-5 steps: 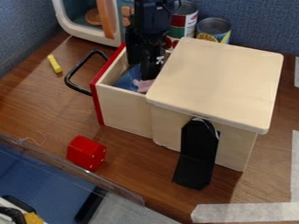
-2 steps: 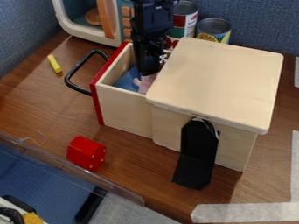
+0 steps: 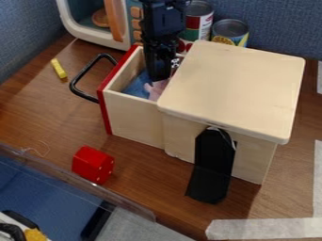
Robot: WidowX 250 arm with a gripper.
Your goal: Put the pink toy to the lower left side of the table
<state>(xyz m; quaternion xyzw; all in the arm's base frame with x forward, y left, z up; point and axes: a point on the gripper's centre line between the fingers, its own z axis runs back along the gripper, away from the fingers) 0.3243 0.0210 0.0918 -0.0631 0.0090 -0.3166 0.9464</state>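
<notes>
Black two-finger pincer (image 3: 160, 76) hangs down at the far end of the view, left of centre, its tip inside the open drawer of a pale wooden box (image 3: 236, 89). Cannot tell whether it is apart, together or clamped on anything. Pink soft-looking toy (image 3: 155, 91) in the drawer, directly below the pincer tip, partly hidden; blue material (image 3: 136, 87) lines the drawer beside it.

Drawer has a red front (image 3: 105, 107) facing left, with a black looped handle (image 3: 76, 85). A black flat piece (image 3: 211, 169) hangs on the box's near side, its lower end on the brown wooden bench (image 3: 148, 172).

Near left: red faceted block (image 3: 91, 162) on the bench. Farther off, left of the handle, a small yellow stick-like block (image 3: 58, 68). Far left: white toy microwave (image 3: 94, 42) with an orange handle (image 3: 114, 21). Behind the box, two printed cans (image 3: 204, 23) (image 3: 230, 29) side by side. Pale tape (image 3: 264, 228) near right.
</notes>
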